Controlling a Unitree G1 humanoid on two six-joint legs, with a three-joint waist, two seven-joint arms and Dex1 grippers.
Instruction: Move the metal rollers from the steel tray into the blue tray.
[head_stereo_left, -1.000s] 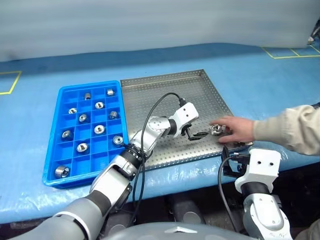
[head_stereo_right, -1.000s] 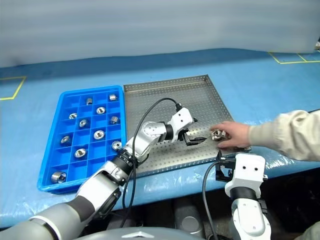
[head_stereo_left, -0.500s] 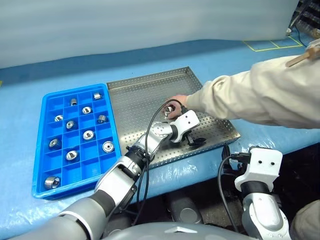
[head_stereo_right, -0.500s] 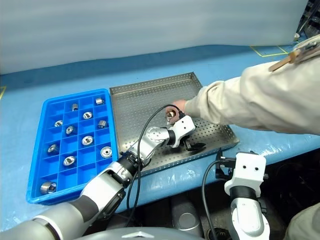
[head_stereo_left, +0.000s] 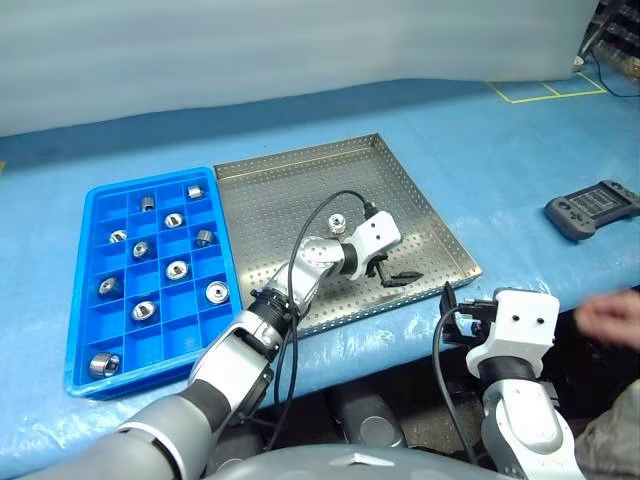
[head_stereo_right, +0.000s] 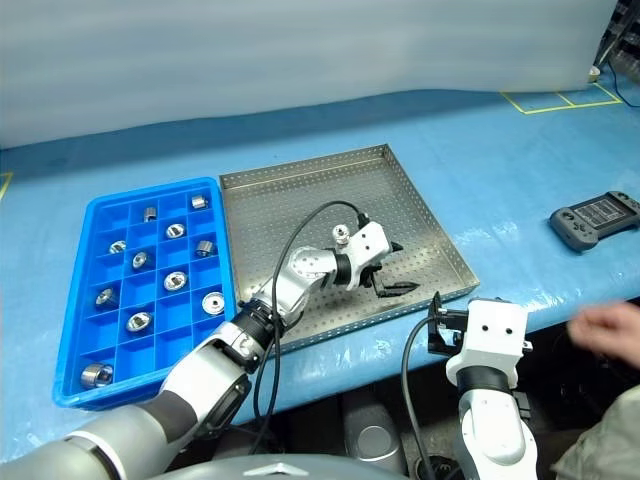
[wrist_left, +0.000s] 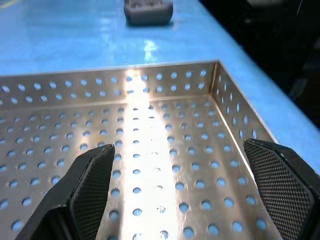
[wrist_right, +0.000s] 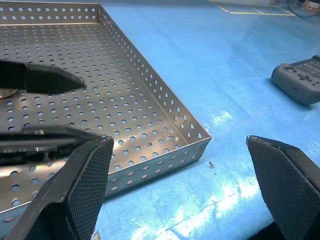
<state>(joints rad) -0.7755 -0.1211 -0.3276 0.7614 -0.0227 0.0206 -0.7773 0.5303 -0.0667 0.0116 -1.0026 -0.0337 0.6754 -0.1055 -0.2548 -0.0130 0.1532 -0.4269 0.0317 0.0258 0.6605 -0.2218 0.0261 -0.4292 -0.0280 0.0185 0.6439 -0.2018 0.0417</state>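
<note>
One metal roller (head_stereo_left: 338, 221) stands alone near the middle of the steel tray (head_stereo_left: 270, 200). Several more rollers (head_stereo_left: 177, 269) sit in compartments of the blue tray (head_stereo_left: 185, 325), which lies against the steel tray's left side. My left gripper (head_stereo_left: 395, 272) hovers open and empty over the steel tray's near right part, a short way right of and nearer than the lone roller. Its wrist view shows both fingers (wrist_left: 92, 185) spread above the perforated floor. My right gripper (head_stereo_left: 452, 310) is open and empty just off the table's front edge, near the steel tray's corner (wrist_right: 202, 140).
A grey handheld controller (head_stereo_left: 592, 208) lies on the blue table cover to the right of the steel tray. A person's hand (head_stereo_left: 610, 318) shows at the right edge, off the table. Yellow floor-tape marks (head_stereo_left: 545, 90) lie at the far right.
The person's arm, which reached over the steel tray and set a roller down in its middle, has drawn back to the right. The camera swung right earlier. My grippers stayed open.
</note>
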